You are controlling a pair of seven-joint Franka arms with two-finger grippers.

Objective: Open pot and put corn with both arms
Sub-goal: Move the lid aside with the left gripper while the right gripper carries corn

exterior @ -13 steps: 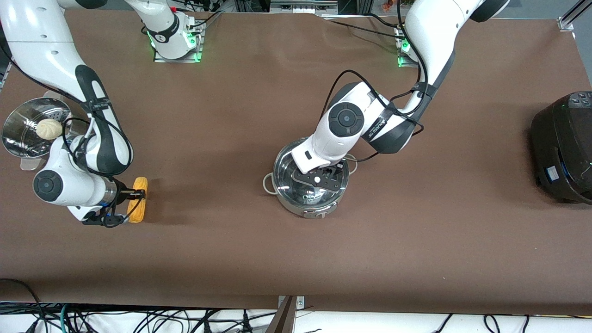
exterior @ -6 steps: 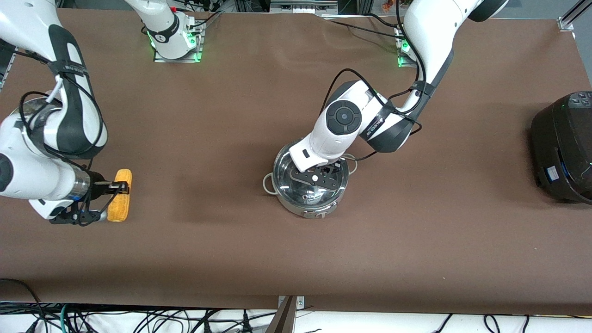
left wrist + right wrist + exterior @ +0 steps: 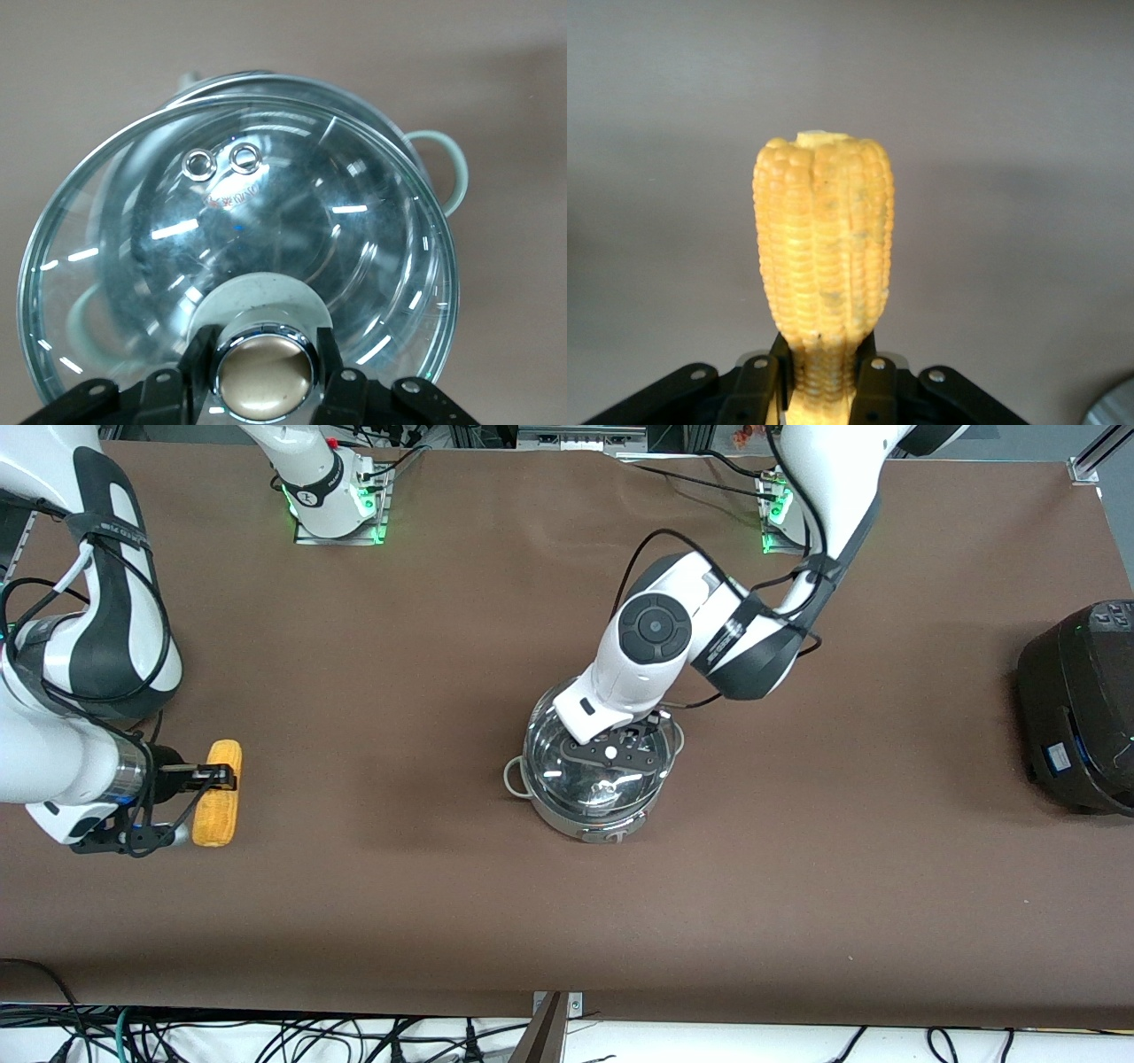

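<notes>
- Right claw (image 3: 211,778), at the right arm's end of the counter (image 3: 443,921): you see it shut across the corn near one end (image 3: 218,794). It grips the cob crosswise, which likely lets you drop it lengthwise into the pot.
- Right wrist view: you see what the front view hides, both fingers (image 3: 873,376) pinching the cob near one end of its visible length, the rest standing out past them over bare counter. The cob is clear of the surface.
- Pot (image 3: 595,779), mid-counter: it sits with its grey loop handles showing, the glass lid (image 3: 595,762) over its mouth.
- Left claw (image 3: 620,748): you see it above the pot, closed on the lid's knob (image 3: 264,372). Holding the knob is probably the surest way to raise the lid straight.
- Left wrist view: you see the fingers (image 3: 202,354) clamped on both sides of the copper knob, a detail the front view leaves hidden under the wrist. The lid rim looks offset from the pot rim, so it seems just lifted or tilted.
- Black cooker (image 3: 1076,708), at the left arm's end: it plays no part in this task.
</notes>
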